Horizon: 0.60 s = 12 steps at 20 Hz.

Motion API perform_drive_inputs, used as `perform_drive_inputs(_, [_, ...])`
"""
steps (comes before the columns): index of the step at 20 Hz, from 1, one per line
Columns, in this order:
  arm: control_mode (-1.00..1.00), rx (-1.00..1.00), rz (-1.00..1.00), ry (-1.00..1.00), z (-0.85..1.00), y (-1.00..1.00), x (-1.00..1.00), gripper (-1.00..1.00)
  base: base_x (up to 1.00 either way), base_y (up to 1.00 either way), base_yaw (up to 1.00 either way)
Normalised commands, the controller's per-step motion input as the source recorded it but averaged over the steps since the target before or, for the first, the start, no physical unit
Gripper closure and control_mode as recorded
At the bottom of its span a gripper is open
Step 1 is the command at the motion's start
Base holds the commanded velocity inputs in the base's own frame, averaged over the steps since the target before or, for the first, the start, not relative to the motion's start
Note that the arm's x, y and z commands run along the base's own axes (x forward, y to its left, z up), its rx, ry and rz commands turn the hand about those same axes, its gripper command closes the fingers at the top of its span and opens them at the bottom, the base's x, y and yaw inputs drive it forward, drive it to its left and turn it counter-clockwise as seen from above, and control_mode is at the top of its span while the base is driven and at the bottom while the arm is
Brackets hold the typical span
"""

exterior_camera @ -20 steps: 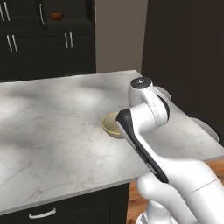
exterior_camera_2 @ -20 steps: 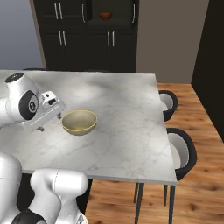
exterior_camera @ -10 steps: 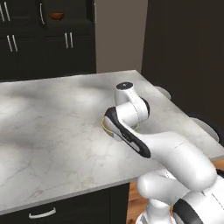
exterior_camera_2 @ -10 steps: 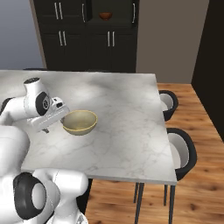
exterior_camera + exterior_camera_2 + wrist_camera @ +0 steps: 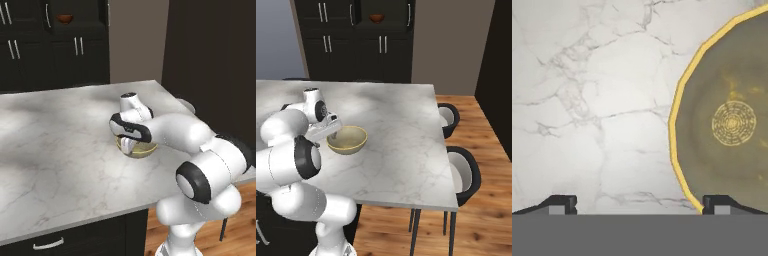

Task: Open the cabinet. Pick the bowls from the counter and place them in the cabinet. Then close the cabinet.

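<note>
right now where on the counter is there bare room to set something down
Most of the marble counter is bare: the stretch between the cream bowl and the edge by the chairs, and the side toward the cabinet. It is crowded only around the bowl, where the open end effector hovers at its rim.

We see flat, even rendered light. The marble counter [image 5: 60, 145] is bright, with soft grey shadow patches across its far side. The black cabinet [image 5: 356, 35] stays dim, its panels hard to separate. The arm drops a faint shadow by the cream bowl [image 5: 347, 140]. The base views look slightly soft; the hand view is sharp, without glare or edge distortion.
</note>
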Motion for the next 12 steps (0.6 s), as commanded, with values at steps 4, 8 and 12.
perform_drive_inputs(4, [-1.0, 0.0, 0.04, 0.15, -0.55, 0.2, 0.28, -1.0, 0.0, 0.0, 0.0])
perform_drive_inputs(8, [-1.0, 0.0, 0.05, 0.08, -0.47, 0.14, 0.4, -1.0, 0.0, 0.0, 0.0])
perform_drive_inputs(12, [-1.0, 0.0, 0.02, -0.07, -0.22, 0.03, 0.38, -1.0, 0.0, 0.0, 0.0])
